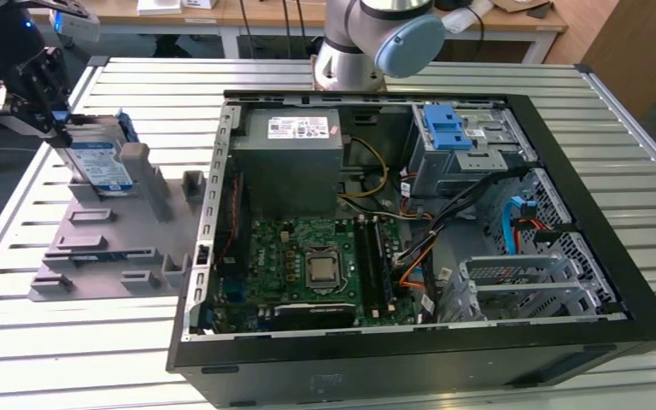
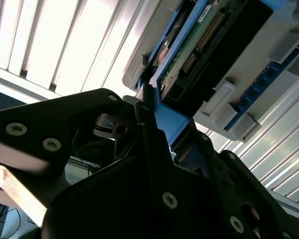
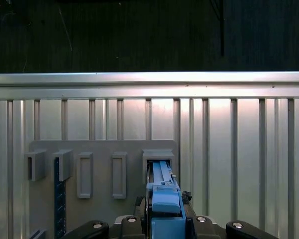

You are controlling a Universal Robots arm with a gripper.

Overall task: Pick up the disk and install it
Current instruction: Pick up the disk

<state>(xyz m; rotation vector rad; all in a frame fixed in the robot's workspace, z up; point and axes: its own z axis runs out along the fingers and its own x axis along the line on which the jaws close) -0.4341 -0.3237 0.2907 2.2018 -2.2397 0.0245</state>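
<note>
Gripping is looking done, installing isn't. The disk (image 1: 98, 161) is standing on edge in the grey holder (image 1: 112, 248) at the exterior view's left, well apart from the open computer case (image 1: 419, 363). The gripper (image 1: 57, 120) is sitting at its upper far edge. In the second wrist view the fingers (image 2: 148, 144) are pinching the disk's blue rail (image 2: 172, 124). It isn't lifting clear of the slot yet. The blue-tabbed drive cage (image 1: 459, 141) at the case's far right isn't holding it yet. Everything is resting on a slatted aluminium table (image 1: 32, 342). Wooden desks (image 1: 191, 13) are running along the far side, behind the arm's base (image 1: 351, 60).
</note>
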